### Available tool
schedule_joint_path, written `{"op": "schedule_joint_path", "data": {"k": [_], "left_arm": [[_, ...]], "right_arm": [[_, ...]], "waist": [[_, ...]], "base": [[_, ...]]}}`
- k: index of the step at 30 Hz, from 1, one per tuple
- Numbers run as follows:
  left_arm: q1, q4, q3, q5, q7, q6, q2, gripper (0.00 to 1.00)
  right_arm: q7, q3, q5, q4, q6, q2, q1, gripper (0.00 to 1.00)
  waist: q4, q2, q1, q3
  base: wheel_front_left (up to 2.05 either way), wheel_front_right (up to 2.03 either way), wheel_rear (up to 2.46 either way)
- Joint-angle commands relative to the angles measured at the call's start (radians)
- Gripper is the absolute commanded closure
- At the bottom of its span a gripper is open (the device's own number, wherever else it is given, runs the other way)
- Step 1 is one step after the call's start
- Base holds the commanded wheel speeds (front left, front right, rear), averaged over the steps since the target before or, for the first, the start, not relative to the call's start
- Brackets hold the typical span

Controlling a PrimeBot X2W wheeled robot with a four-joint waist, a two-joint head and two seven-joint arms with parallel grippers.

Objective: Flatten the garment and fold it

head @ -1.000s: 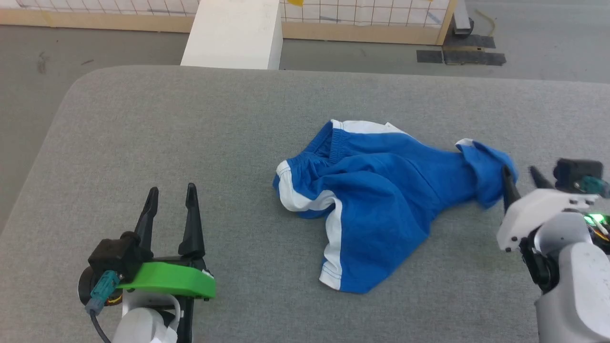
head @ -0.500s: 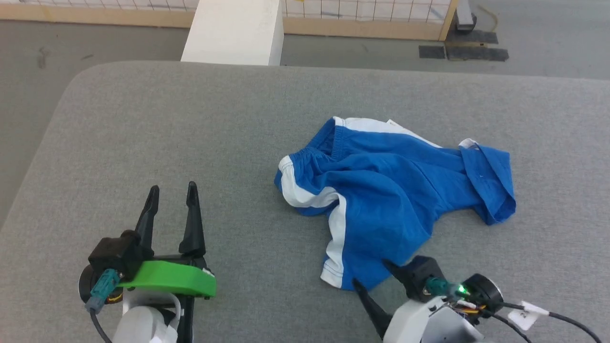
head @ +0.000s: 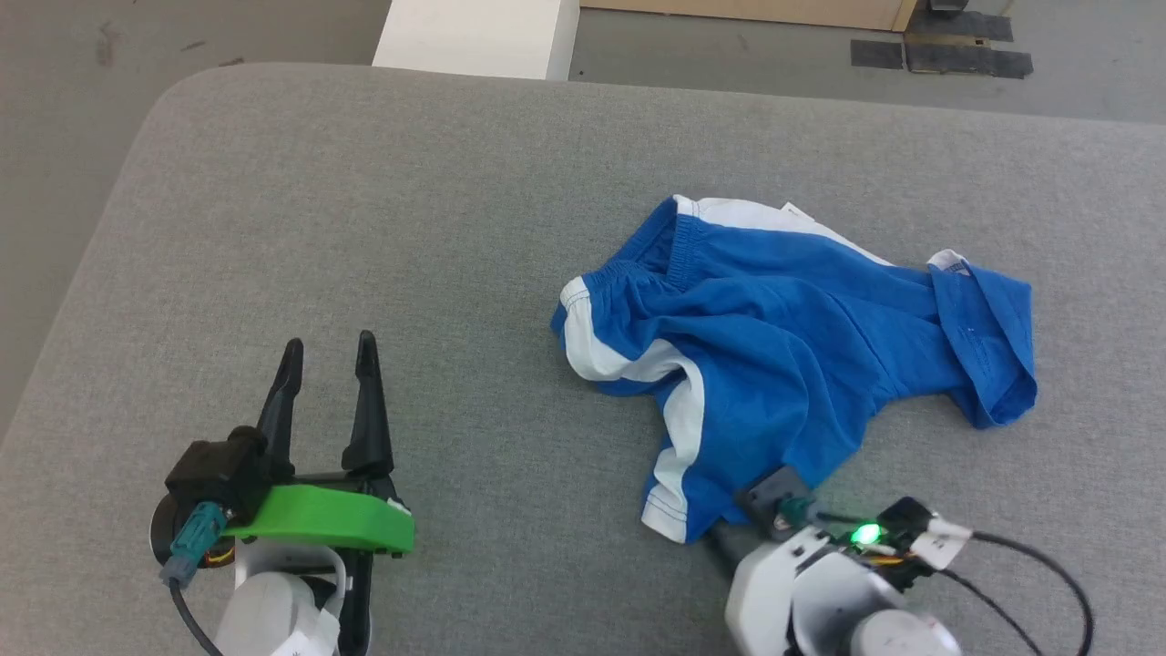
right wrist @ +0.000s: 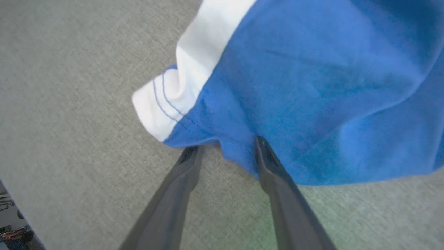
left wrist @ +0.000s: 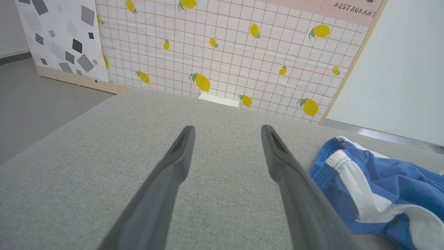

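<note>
The garment is a pair of bright blue shorts with white side bands, lying crumpled right of centre on the grey padded table. Its near leg hem points toward me. My right gripper is at that hem. In the right wrist view the garment has one finger resting on top of the blue fabric and the other at the hem's edge, with the jaws of the right gripper apart. My left gripper rests open at the lower left, well clear of the garment, with nothing in the left gripper.
A white block stands beyond the table's far edge on grey floor. The table's rounded left corner drops to the floor. A lemon-print tiled panel stands behind the table.
My right gripper left the garment's right end and swung down to the near leg hem, its fingers now at the fabric edge. The head camera tilted down. The left arm stayed put.
</note>
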Motion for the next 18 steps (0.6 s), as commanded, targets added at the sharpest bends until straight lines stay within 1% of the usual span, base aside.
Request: {"op": "schedule_joint_path", "data": {"k": [1,4,10,13,14,15,16,18], "left_arm": [[-0.012,-0.001,0.002,-0.002,-0.004,0.005,-0.002,0.0],[-0.009,0.002,0.005,-0.004,-0.004,0.006,-0.002,0.0],[-0.003,0.006,0.004,-0.001,-0.004,0.005,-0.002,0.0],[-0.001,0.005,0.011,0.003,-0.004,0.003,-0.002,0.0],[-0.004,0.007,0.013,0.007,-0.004,-0.002,-0.002,0.0],[-0.006,0.01,0.013,0.009,-0.004,-0.004,-0.002,0.0],[-0.008,0.012,0.011,0.009,-0.004,-0.005,-0.002,0.0],[-0.011,0.015,0.009,0.011,-0.004,-0.007,-0.002,0.0]], "right_arm": [[0.021,-0.037,-0.005,0.033,-0.002,-0.015,0.003,1.0],[0.01,-0.129,-0.012,0.006,-0.002,-0.01,0.015,1.0],[0.005,-0.417,-0.072,-0.138,-0.002,-0.012,0.051,1.0],[-0.003,-0.53,-0.107,-0.207,-0.002,-0.016,0.036,1.0],[-0.04,-0.583,-0.126,-0.234,-0.002,-0.013,-0.002,1.0],[-0.058,-0.589,-0.127,-0.229,-0.002,-0.01,-0.016,0.53],[-0.072,-0.592,-0.124,-0.218,-0.002,-0.007,-0.027,0.0],[-0.092,-0.595,-0.112,-0.193,-0.002,0.002,-0.039,0.0]], "waist": [[-0.004,-0.0001,0.0,-0.003],[-0.015,-0.0001,0.0,-0.014],[-0.046,-0.0001,0.0,-0.033],[-0.067,-0.0001,0.0,-0.033],[-0.085,-0.0001,0.0,-0.027],[-0.092,-0.0001,0.0,-0.026],[-0.097,-0.0001,0.0,-0.026],[-0.105,-0.0001,0.0,-0.027]], "base": [[0.0,0.0,0.0],[0.0,0.0,0.0],[0.0,0.0,0.0],[0.0,0.0,0.0],[0.0,0.0,0.0],[0.0,0.0,0.0],[0.0,0.0,0.0],[0.0,0.0,0.0]]}}
